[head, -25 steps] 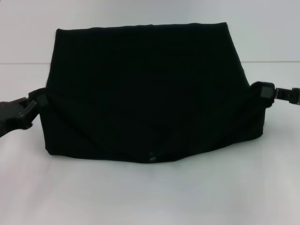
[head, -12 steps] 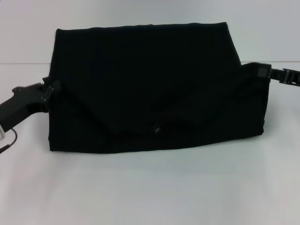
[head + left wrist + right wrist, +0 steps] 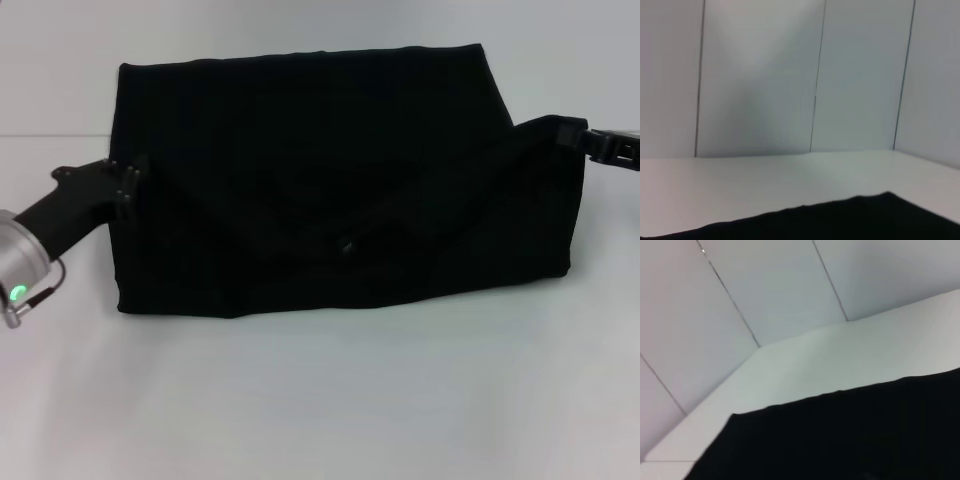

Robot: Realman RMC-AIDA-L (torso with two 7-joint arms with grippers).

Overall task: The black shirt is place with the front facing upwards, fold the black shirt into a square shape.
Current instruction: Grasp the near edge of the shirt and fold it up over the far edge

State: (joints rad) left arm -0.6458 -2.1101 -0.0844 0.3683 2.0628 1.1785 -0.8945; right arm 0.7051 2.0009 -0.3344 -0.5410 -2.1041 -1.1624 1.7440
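Observation:
The black shirt (image 3: 320, 170) lies across the white table (image 3: 320, 400) as a wide folded band, its near layer lifted and sagging in the middle. My left gripper (image 3: 126, 183) is shut on the shirt's left corner. At the right corner my right gripper (image 3: 573, 134) is shut on the cloth. A small pale spot (image 3: 346, 246) shows on the raised layer. The left wrist view has the black shirt (image 3: 850, 220) along the low edge. The black shirt (image 3: 850, 435) fills the lower half of the right wrist view. The chest print is hidden.
White wall panels (image 3: 760, 75) stand behind the table's far edge (image 3: 805, 335). Bare white tabletop stretches between the shirt and me in the head view.
Both grippers have carried the shirt's near corners away from me. The lifted layer has travelled farther over the rest of the shirt, and the left arm has swung inward.

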